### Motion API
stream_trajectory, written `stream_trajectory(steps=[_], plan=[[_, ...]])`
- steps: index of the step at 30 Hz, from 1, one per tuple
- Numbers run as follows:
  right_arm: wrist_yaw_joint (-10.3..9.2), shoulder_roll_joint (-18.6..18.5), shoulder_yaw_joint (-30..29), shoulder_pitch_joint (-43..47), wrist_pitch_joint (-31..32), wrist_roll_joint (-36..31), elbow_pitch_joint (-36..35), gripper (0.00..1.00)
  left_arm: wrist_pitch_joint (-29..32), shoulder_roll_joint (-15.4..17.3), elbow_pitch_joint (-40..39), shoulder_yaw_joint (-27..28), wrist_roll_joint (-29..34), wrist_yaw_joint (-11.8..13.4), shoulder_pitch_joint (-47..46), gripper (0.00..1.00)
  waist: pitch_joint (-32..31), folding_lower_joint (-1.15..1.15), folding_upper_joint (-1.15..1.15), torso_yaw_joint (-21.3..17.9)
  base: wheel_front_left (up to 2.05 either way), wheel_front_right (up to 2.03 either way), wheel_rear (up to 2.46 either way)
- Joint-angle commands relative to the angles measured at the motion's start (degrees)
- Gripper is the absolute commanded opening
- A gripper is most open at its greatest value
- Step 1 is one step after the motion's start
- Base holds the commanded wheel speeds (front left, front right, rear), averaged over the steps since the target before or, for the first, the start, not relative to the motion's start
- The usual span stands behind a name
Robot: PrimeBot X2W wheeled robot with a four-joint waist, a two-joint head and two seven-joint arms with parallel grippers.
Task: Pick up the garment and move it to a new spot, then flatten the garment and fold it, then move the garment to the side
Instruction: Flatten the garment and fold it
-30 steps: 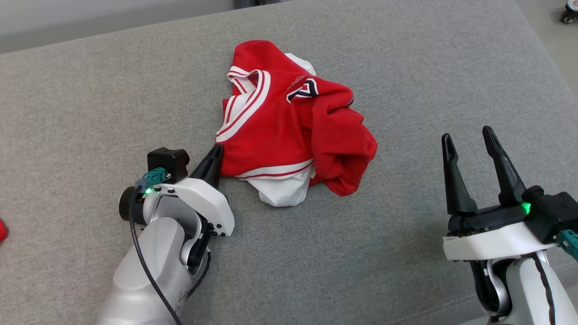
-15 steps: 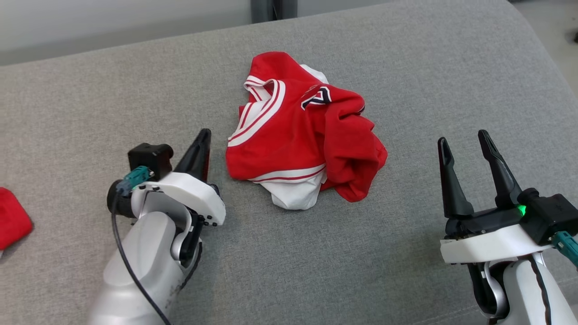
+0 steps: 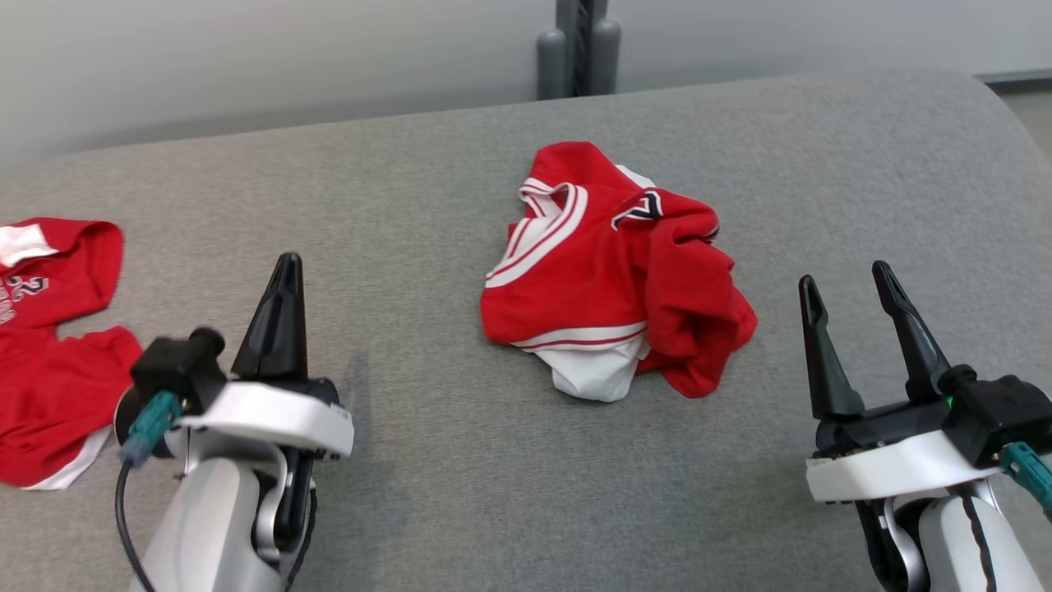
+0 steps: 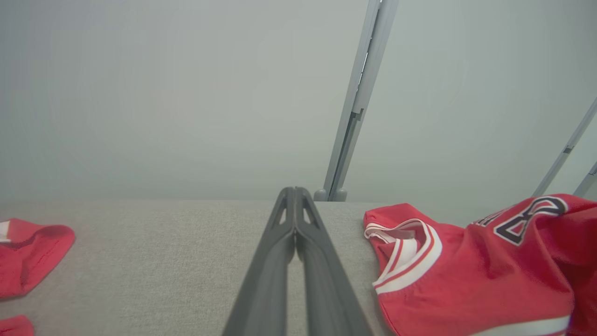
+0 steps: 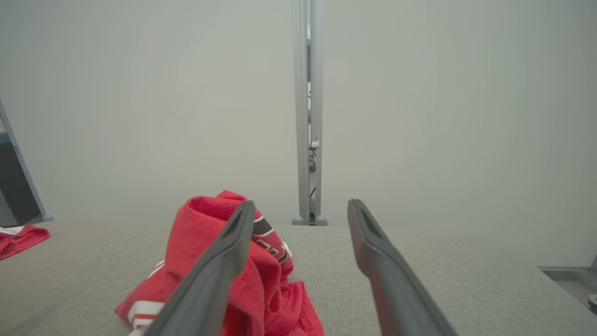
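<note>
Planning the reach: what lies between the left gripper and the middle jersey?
Bare grey cushion separates the left gripper from the middle jersey, as the head view shows.

The left-hand jersey (image 3: 49,370) runs off-frame in the head view.

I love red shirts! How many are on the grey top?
2. One crumpled shirt lies in the middle of the grey surface. A second shirt lies at the far left, cut off by the picture's edge, so more may hide there.
</note>
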Motion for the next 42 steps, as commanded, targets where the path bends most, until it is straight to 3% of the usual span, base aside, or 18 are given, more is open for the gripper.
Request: stream_trajectory(steps=[1,9,10,11,33,42], plan=[[-0.02,-0.3,-0.3,0.9,-0.1,-0.2,0.1,1.0,-0.2,0.0,-0.4,0.3,0.4,-0.2,0.6,0.0,-1.3,0.0,0.0,1.4,0.0,0.0,0.0],[-0.02,-0.3,-0.7,2.7,-0.1,-0.8,0.4,1.0,-0.2,-2.9,-7.2,3.1,1.3,-2.6,10.8,0.0,-4.3,0.0,0.0,4.3,0.0,0.0,0.0],[-0.02,-0.3,-0.8,2.9,-0.1,-0.8,0.5,1.0,-0.2,-3.2,-7.4,3.2,0.8,-3.2,11.7,0.29,-4.5,0.0,0.0,4.5,0.0,0.0,0.0],[-0.02,-0.3,-0.8,3.0,-0.1,-0.8,0.5,1.0,-0.2,-3.5,-7.8,3.3,0.7,-3.6,12.2,1.0,-4.8,0.0,0.0,4.6,0.0,0.0,0.0],[-0.02,-0.3,-0.2,2.2,-0.1,-0.6,0.5,1.0,-0.2,-4.6,-8.5,1.8,1.0,-2.0,13.5,1.0,-4.2,0.0,0.0,4.9,0.0,0.0,0.0],[-0.02,-0.3,0.5,0.9,-0.1,-0.2,0.3,1.0,0.2,-4.6,-1.0,-1.2,0.7,-2.8,11.0,1.0,-1.2,0.0,0.0,2.4,0.0,0.0,0.0]])
